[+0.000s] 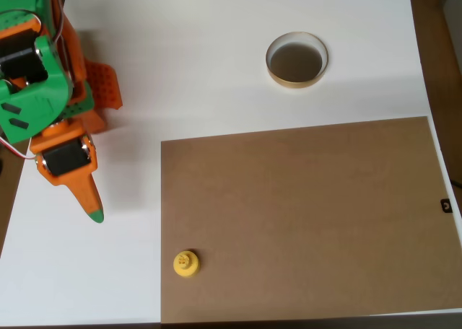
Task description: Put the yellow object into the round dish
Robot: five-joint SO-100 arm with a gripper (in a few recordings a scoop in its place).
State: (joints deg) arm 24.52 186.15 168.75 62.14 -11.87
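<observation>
Hovering over bare white table point(216, 69), the orange gripper point(92, 212) was seen holding nothing, jaw opening indiscernible, well apart from the small yellow plastic knob point(186, 263).

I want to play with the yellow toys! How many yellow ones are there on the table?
1. The yellow object sits near the bottom left corner of the brown board in the overhead view, far from the round dish. I see no others.
</observation>
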